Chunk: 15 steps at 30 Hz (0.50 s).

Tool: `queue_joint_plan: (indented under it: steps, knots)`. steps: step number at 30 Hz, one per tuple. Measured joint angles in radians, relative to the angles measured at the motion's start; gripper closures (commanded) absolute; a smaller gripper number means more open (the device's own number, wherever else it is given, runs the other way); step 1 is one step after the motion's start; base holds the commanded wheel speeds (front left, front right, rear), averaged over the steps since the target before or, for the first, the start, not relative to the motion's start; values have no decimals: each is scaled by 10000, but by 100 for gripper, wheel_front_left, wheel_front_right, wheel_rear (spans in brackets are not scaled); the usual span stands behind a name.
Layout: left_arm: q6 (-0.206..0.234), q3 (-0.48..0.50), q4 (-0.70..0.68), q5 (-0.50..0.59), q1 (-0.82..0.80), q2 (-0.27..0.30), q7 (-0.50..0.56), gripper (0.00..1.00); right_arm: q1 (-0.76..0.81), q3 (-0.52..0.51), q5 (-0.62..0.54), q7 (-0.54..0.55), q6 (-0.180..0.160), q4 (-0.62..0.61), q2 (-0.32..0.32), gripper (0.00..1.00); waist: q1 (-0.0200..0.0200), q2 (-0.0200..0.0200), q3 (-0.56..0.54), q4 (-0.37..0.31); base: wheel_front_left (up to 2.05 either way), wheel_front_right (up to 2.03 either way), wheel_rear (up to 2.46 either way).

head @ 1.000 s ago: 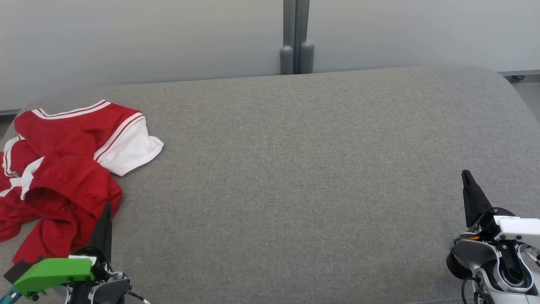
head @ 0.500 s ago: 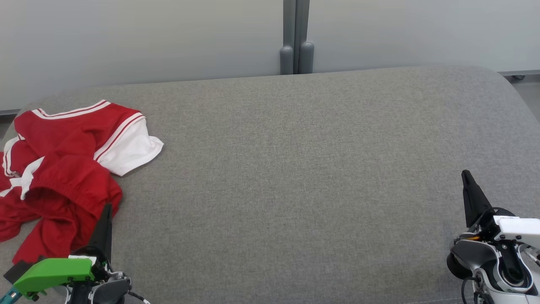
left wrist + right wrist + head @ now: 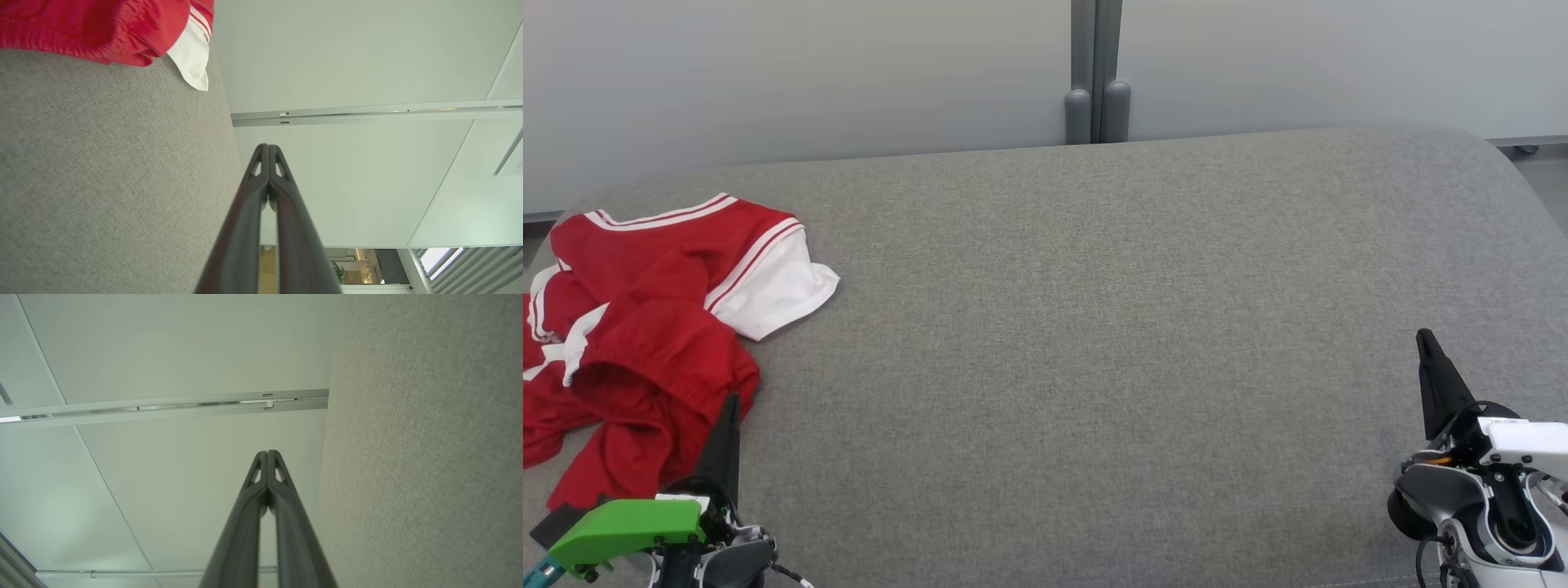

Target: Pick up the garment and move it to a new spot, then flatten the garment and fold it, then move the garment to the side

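Lying crumpled on grey cushion (image 3: pixel 1094 367): garment (image 3: pixel 645 343)

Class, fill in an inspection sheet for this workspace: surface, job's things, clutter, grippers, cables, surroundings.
Surface: grey fabric top, smooth.
Job's things: red and white garment, crumpled at the left edge.
Clutter: nothing seen.
Grippers: left gripper, jaws shut, empty, beside the garment; right gripper, jaws shut, empty, at the lower right.
Cables: thin cable at the left gripper's base.
Surroundings: pale wall panels and a grey post behind.
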Motion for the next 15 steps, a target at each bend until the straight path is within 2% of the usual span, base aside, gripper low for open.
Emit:
queue_joint_plan:
  steps: [15]
  knots:
    - [0,4,0,0,0,-2,0,100,0,-6,0,0,0,0,10,100,0,0,0,0,0,0,0]
